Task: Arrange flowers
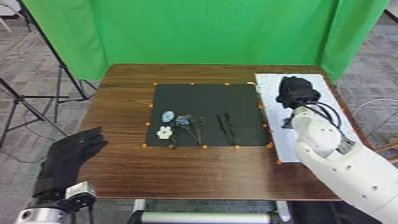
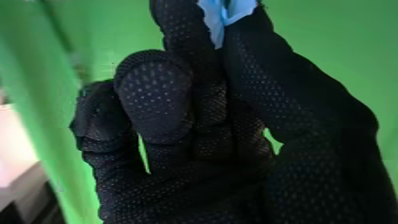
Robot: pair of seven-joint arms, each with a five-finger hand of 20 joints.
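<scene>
In the head view my right hand (image 1: 298,92) is over the white sheet at the table's right. The right wrist view has my right hand (image 2: 178,130) pinching a light-blue, petal-like piece (image 2: 215,20) between thumb and finger; what it belongs to cannot be made out. My left hand (image 1: 71,156) is at the table's left edge, fingers extended, holding nothing. On the dark mat lie a pale-blue flower (image 1: 168,116), a white flower (image 1: 164,133), a blue-grey flower (image 1: 183,120) with dark stems, and more dark stems (image 1: 227,131) to their right.
The dark mat (image 1: 213,100) has small orange markers around its edges. The white sheet (image 1: 277,145) runs along the right side of the brown table (image 1: 195,175). A green curtain (image 1: 213,35) hangs behind, with black stands at the left.
</scene>
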